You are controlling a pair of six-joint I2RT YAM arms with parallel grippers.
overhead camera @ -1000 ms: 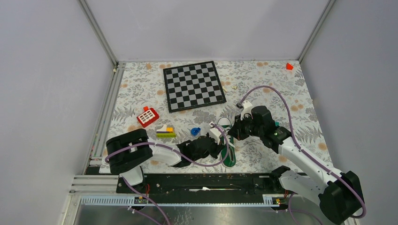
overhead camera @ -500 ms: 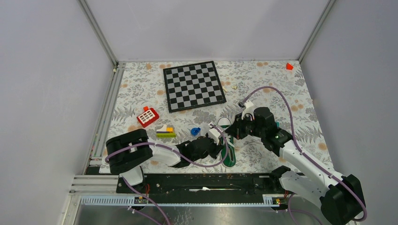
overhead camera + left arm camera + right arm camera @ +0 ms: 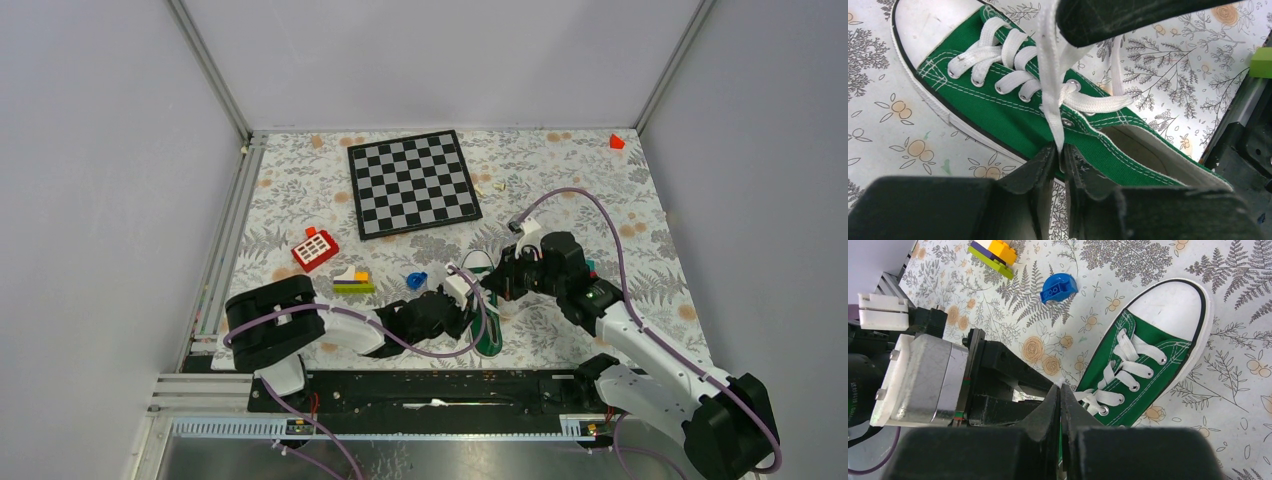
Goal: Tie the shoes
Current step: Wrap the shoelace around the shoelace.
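Keeps the right gripper (image 3: 1060, 390) almost still in the top view, by the green sneaker (image 3: 998, 117) and the left gripper (image 3: 1060, 152), which pinches the white lace (image 3: 1050, 100). Settles the right wrist and forearm slightly toward 6 o'clock. Carries the purple cable loop (image 3: 570, 190) above that wrist a touch toward 3 o'clock and rounds it out.

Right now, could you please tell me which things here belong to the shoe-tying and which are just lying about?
For the job: green sneaker, white laces.
Lying about: chessboard, red block, stacked bricks, blue brick, small red piece.
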